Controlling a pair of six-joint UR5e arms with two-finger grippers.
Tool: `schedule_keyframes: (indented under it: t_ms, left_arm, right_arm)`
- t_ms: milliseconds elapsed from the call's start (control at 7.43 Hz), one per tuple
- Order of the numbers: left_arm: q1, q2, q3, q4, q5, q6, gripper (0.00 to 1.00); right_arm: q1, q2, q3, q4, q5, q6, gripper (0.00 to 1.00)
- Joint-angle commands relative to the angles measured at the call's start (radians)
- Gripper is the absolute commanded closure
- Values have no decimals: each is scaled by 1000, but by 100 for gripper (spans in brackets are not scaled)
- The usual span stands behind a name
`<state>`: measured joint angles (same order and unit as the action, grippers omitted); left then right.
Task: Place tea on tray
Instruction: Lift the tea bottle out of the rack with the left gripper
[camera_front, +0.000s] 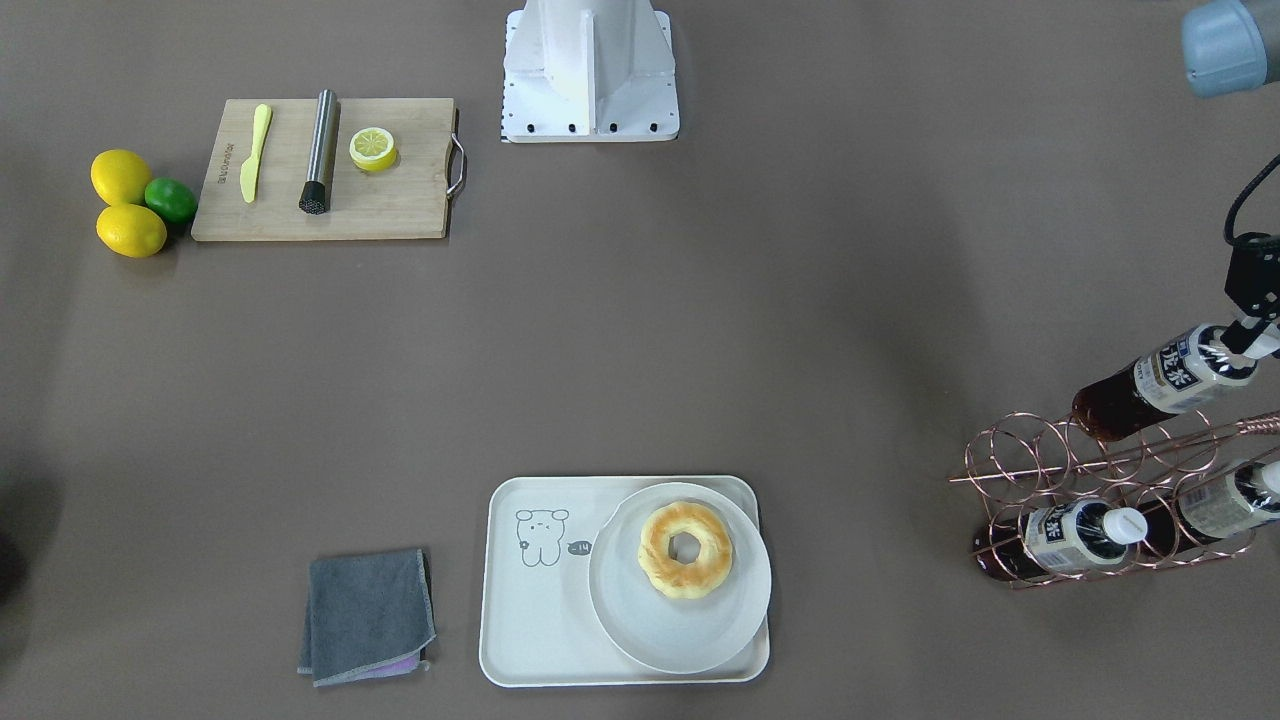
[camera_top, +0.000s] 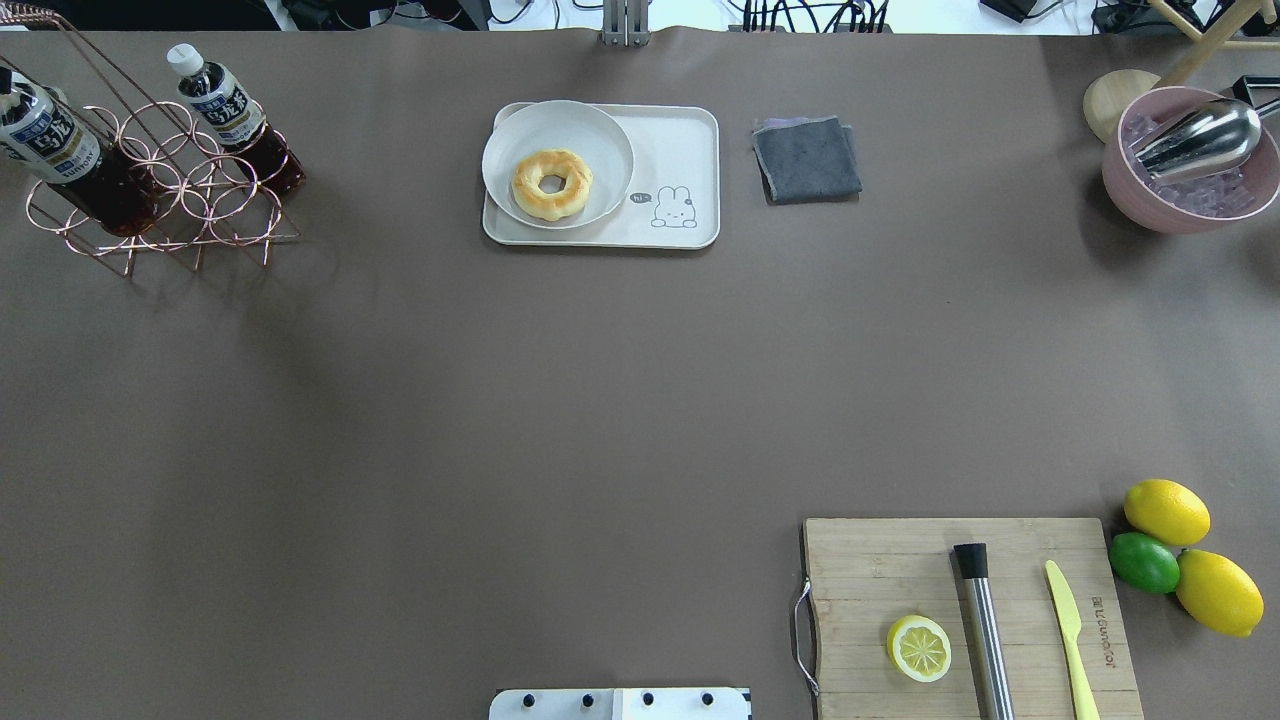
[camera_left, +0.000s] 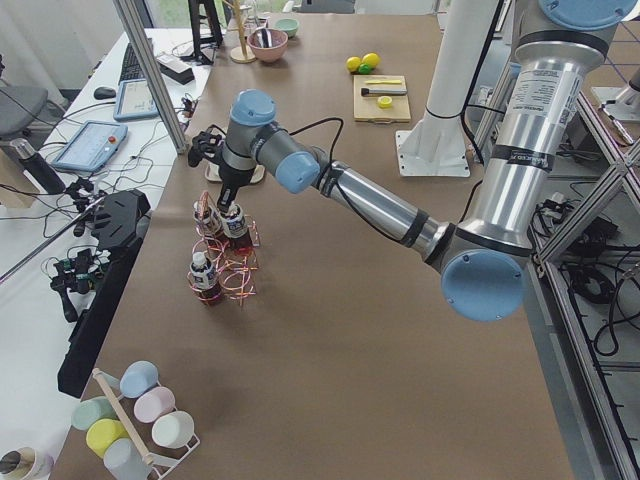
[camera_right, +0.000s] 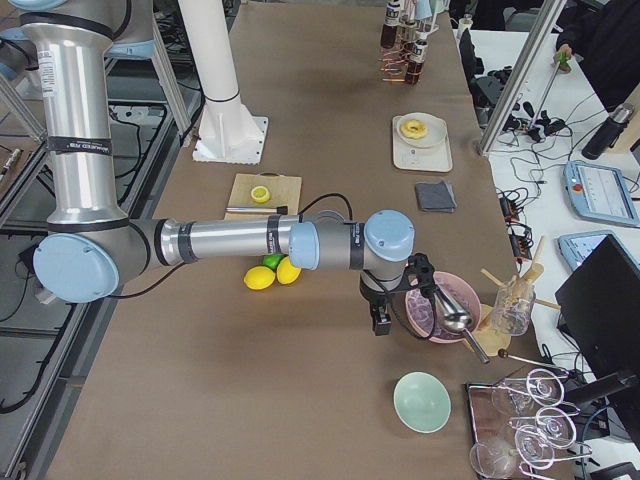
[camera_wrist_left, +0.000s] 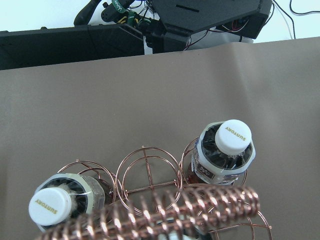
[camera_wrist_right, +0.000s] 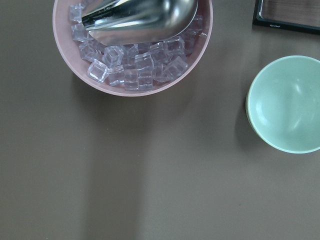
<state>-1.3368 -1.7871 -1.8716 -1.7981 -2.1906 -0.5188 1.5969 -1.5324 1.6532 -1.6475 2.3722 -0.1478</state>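
Two tea bottles stand upright in a copper wire rack. A third tea is lifted with its base above the rings, and my left gripper is at its cap. I cannot tell whether the fingers have closed on it. Two other caps show in the left wrist view. The cream tray holds a white plate with a doughnut. My right gripper hovers beside a pink ice bowl, its state unclear.
A grey cloth lies beside the tray. A wooden cutting board carries a lemon half, a steel muddler and a yellow knife, with lemons and a lime next to it. A green bowl sits near the ice bowl.
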Motion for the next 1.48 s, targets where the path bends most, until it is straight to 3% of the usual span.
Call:
schedule_keyframes:
  t_ms: [0,269,404,538,673,942,1211,1345]
  left_arm:
    - [-22,32,-60,5,-3,0,100]
    - [-39,50,-92,5,-49,-13,100]
    - [-24,63,-154,61,-49,-23,100]
    - [49,61,-264,185,-38,-100,100]
    - [132,63,-341,209,-12,-200,100]
    - [369,23,-391,227,175,-446,100]
    - [540,-297,-391,580,312,-606,100]
    - [647,-430,-376,696,412,-700,100]
  right_arm:
    - [3,-3,2,0,1,-6,0]
    - [5,-9,2,0,2,-7,0]
    - [5,-14,2,0,2,-7,0]
    - [5,-20,2,0,2,-7,0]
    - [5,-23,0,0,2,-7,0]
    - [6,-25,-1,0,2,-10,0]
    - [8,-29,0,0,2,-15,0]
    - [8,-31,0,0,1,-15,0]
